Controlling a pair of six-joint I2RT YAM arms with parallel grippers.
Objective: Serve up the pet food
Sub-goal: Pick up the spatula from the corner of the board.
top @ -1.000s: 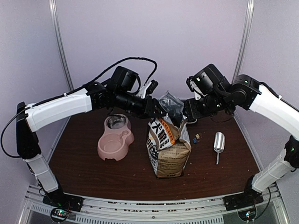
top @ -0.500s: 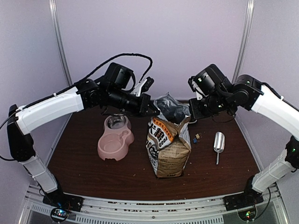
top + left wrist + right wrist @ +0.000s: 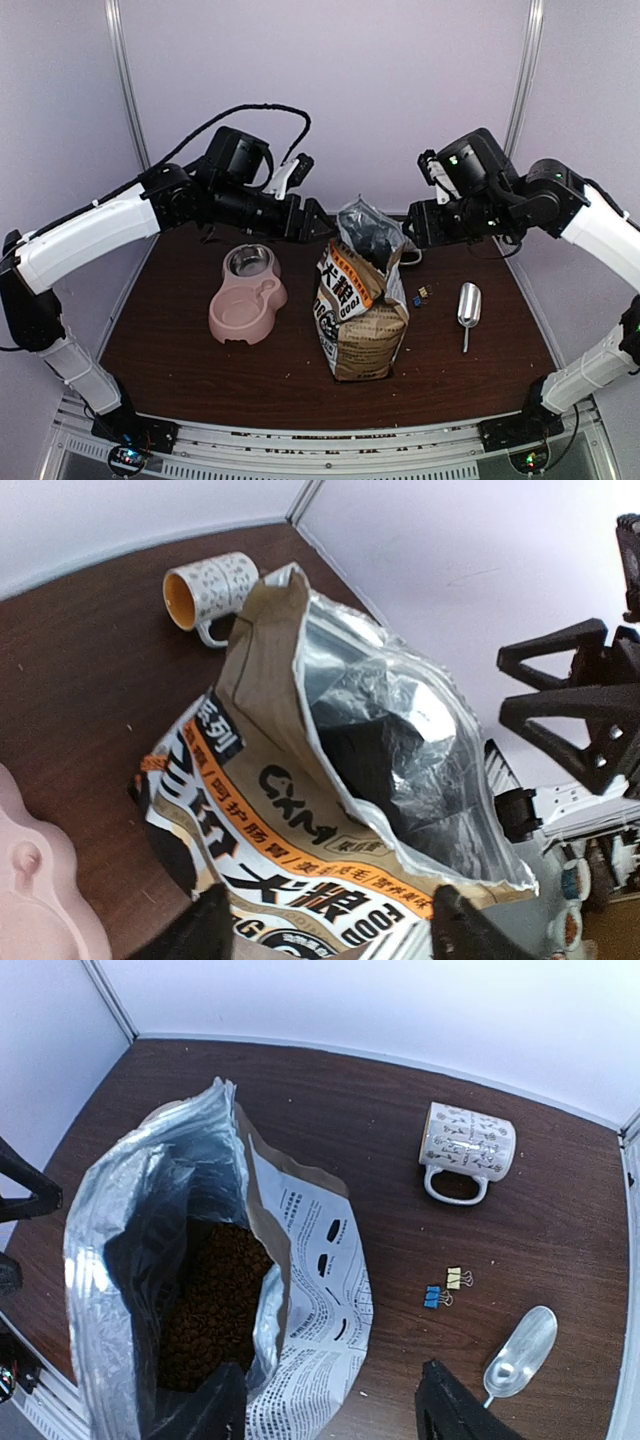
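Brown kibble [image 3: 215,1300] lies heaped inside the open, foil-lined bag [image 3: 360,320], which stands upright near the middle of the table [image 3: 200,370]. We see the left gripper [image 3: 318,224] just left of the bag mouth and the right gripper [image 3: 412,228] just right of it. Both have their fingers spread and hold nothing. A pink double bowl [image 3: 245,300] sits left of the bag, and a metal scoop [image 3: 468,305] lies to its right.

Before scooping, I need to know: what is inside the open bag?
Dark brown kibble lies low inside the foil-lined bag. How deep it goes is hidden by the bag's walls.
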